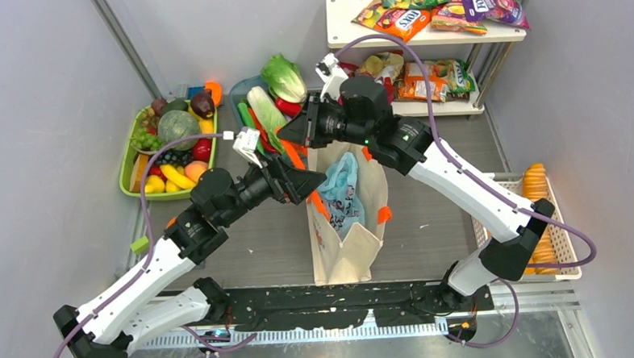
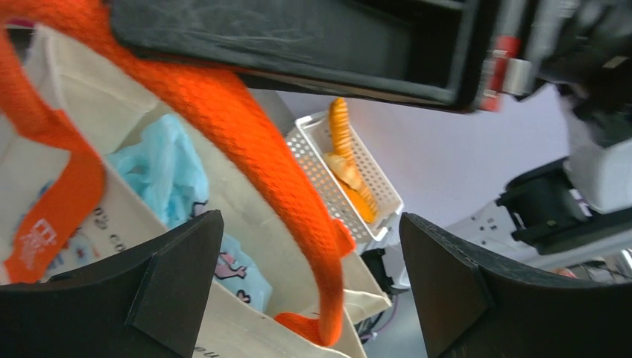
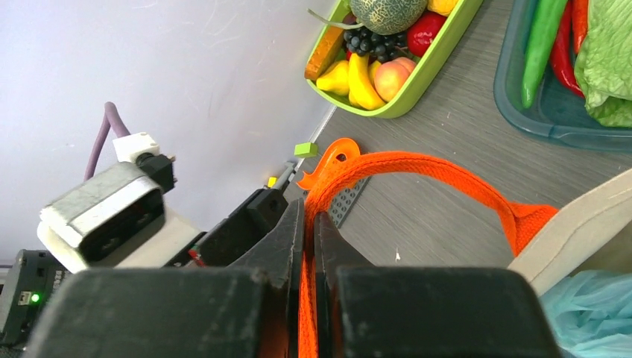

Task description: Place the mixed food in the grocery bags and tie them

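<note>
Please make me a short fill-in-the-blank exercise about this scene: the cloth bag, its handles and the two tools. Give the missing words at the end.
1. The right tool is shut on an orange ____ of the canvas bag.
2. The left tool is ____, with an orange strap between its fingers.
3. The thin plastic bag inside the canvas bag is light ____.
4. The tray that holds the fruit is ____.
Missing words: handle; open; blue; green.
</note>
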Robot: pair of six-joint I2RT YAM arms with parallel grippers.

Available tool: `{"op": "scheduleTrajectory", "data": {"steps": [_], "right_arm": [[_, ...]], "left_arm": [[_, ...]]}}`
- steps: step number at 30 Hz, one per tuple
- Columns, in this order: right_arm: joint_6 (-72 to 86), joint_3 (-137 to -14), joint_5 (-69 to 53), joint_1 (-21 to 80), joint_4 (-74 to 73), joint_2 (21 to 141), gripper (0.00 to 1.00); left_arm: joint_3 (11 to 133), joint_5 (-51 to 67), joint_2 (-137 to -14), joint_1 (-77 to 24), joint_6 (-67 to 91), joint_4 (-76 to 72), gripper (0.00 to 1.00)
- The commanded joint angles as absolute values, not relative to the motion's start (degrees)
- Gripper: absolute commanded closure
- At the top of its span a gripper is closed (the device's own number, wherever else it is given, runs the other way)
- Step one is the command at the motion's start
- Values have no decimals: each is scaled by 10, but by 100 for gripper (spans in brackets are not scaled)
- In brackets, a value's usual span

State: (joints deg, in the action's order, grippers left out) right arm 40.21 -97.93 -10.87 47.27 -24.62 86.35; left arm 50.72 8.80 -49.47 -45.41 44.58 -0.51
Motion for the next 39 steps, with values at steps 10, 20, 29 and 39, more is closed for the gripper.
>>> {"op": "scheduleTrajectory", "data": {"steps": [10,20,29,39], "right_arm": [[329,-1033,-39,504,-266,870,73],[209,-907,176,502,-329,730,21],[193,-837,266,493,-455,712,20],[240,-726,263,487,-470,705,30]], "left_arm": [[489,-69,-446,-455,394,86,98],[419,-125,-336,-454,382,138,100],[390,-132,-280,-454,389,177,100],[391,-137,-264,-454,394,216,89]]}}
